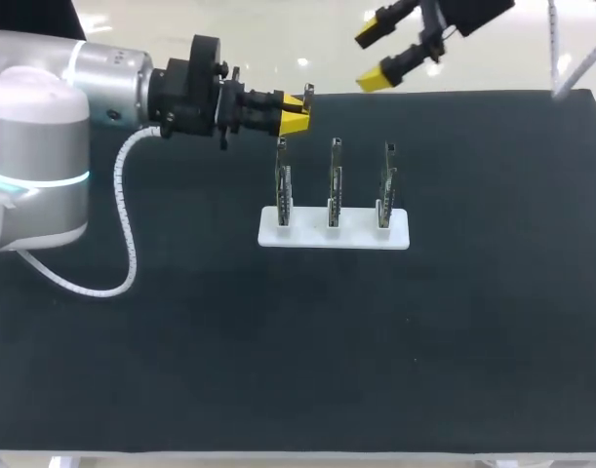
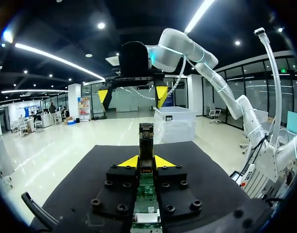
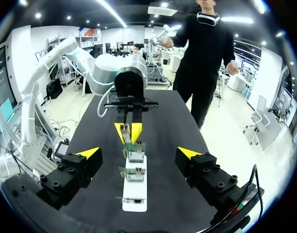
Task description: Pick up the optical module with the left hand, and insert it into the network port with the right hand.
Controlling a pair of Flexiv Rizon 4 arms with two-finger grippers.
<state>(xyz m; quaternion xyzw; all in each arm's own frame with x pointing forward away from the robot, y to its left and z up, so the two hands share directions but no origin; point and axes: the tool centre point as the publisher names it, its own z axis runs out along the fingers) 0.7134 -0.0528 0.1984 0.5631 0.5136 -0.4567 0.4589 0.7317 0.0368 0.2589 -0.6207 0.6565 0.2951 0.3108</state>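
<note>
Gripper on the left arm is clenching the optical module between both fingers. The module is projecting forward past the yellow tips, off the bench. It is sitting near the left end of the white holder and is not touching it. Right gripper is standing released, jaws spread wide, near the bench's far edge. It is facing the left gripper and is well apart from it. The holder is carrying three upright boards in a row; I cannot tell which of them bears the network port.

Judgement: the step in hand is looking like the transfer of the module from left to right. To do it well, the right gripper should be closing on the free projecting end only, in line with the module's long axis and square to its flat sides. The left should be letting go only once the right grip is firm. Risk: a skewed grasp is likely to be misaligning the module at the port.
</note>
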